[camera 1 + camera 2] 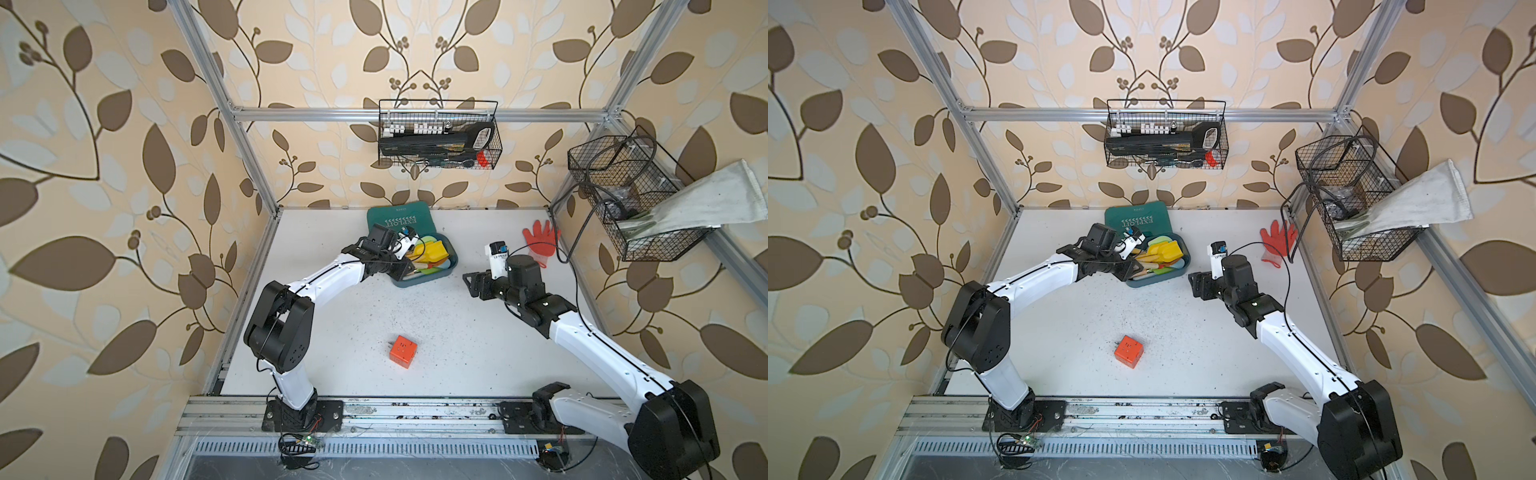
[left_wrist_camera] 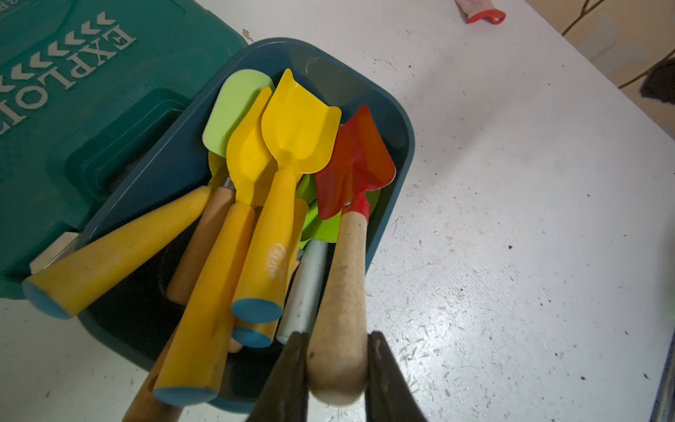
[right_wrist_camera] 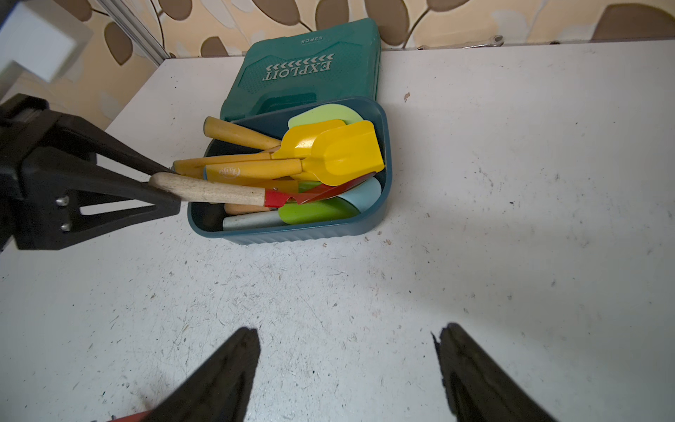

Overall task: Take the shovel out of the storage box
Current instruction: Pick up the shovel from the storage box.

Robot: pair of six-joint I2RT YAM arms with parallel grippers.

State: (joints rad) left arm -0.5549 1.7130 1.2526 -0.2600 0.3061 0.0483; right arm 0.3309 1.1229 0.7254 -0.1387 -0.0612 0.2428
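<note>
The dark teal storage box [image 2: 406,146] [image 3: 292,237] stands on the white table against a green case, full of tools. The shovel [image 2: 356,160] has a red metal blade and a pale wooden handle [image 3: 219,190]. My left gripper [image 2: 338,336] is shut on the end of that handle, at the box's near rim [image 1: 451,259]. The red blade still lies over the other tools inside the box. My right gripper [image 3: 347,332] is open and empty over bare table, to the right of the box [image 1: 1183,259].
Yellow shovels [image 2: 299,128], green spatulas [image 2: 233,106] and a grey handle [image 2: 305,292] crowd the box. A green "EXPLOIT" case [image 1: 399,218] lies behind it. An orange cube [image 1: 402,351] sits mid-table, a red glove [image 1: 540,239] at the back right. Wire baskets [image 1: 440,137] hang on the walls.
</note>
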